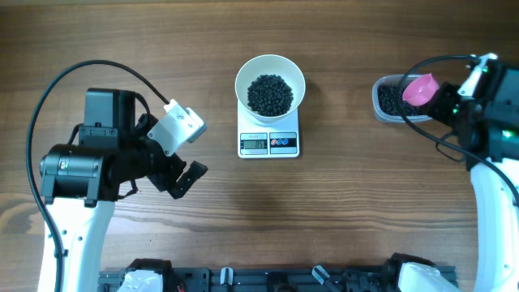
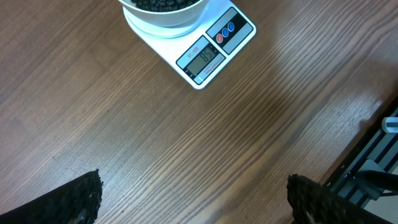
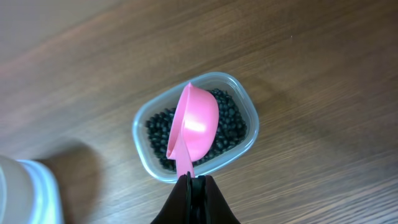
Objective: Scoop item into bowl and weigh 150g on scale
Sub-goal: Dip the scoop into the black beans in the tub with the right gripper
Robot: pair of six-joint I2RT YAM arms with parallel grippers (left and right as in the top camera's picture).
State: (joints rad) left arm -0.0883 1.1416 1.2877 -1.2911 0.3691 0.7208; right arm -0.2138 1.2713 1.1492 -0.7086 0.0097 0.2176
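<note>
A white bowl (image 1: 270, 77) holding a heap of black beans (image 1: 270, 93) stands on the white scale (image 1: 269, 143), whose display is lit; the left wrist view shows the scale (image 2: 214, 55) and the bowl (image 2: 163, 17) at its top edge. More black beans (image 3: 227, 127) fill a clear tub (image 3: 144, 134) at the far right (image 1: 388, 101). My right gripper (image 3: 193, 180) is shut on the handle of a pink scoop (image 3: 196, 124), which hangs empty over the tub. My left gripper (image 2: 193, 196) is open above bare wood, well left of the scale (image 1: 185, 174).
A white object (image 3: 25, 190) shows blurred at the lower left of the right wrist view. A dark rail (image 1: 276, 278) runs along the table's front edge. Bare wooden table (image 1: 340, 211) lies between the arms.
</note>
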